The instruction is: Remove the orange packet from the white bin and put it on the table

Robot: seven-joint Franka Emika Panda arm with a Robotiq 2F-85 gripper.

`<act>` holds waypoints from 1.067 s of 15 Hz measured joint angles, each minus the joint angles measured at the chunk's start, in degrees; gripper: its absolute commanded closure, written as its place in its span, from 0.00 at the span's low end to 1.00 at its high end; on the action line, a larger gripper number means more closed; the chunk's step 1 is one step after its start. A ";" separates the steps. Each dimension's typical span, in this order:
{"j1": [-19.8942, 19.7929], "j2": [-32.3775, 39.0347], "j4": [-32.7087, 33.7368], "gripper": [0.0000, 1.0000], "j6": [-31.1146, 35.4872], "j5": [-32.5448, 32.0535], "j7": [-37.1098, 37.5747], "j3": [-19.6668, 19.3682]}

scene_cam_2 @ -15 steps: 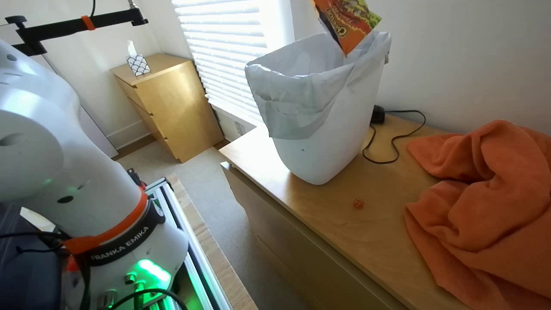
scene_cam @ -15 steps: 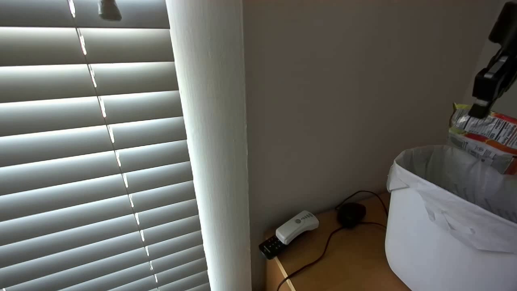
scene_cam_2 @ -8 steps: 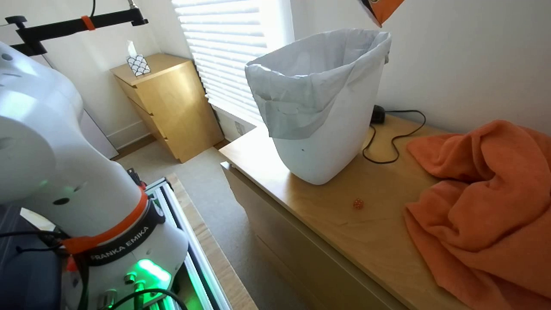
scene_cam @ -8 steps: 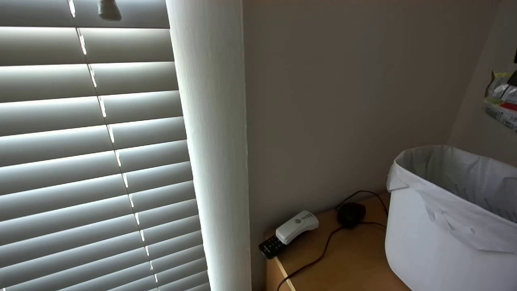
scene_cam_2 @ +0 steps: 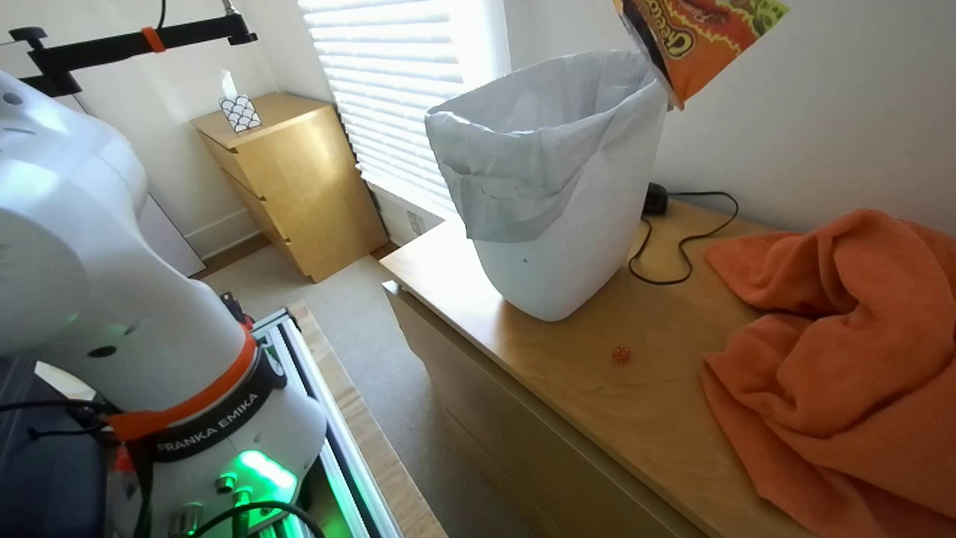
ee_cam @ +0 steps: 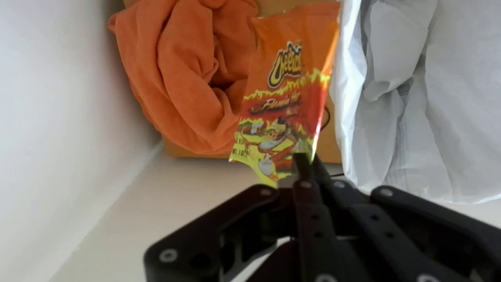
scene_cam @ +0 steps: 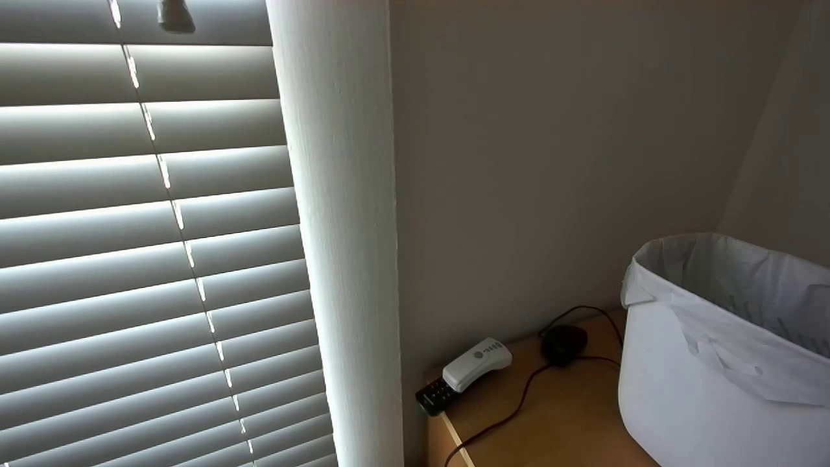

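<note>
The orange packet is facing the camera in the wrist view, its printed front showing, and is being held up by the gripper, whose jaws are drawn together and pinching it along the side of its yellow end. To the right in that view, the crinkled liner of the white bin is showing just beside the packet; whether the two are touching, I cannot tell. Beyond the packet, an orange cloth is lying bunched on the wooden table.

In an exterior view, the white robot arm is filling the left foreground. A small orange object is resting on the table near the bin, which is standing upright. The packet is hanging tilted by the bin's rim, overlapping its right end from this angle, with an orange corner pointing down well above the table.

Past the bin, a black device is lying with its cable curling. Farther off, a patterned tissue box is standing on a wooden cabinet, and blinds are letting light through.
</note>
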 measured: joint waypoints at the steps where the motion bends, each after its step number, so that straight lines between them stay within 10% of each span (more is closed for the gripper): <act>1: -0.15 0.00 -0.93 1.00 0.18 0.00 -0.45 -0.78; 16: 0.05 2.67 -12.40 1.00 11.22 9.38 -11.76 -6.21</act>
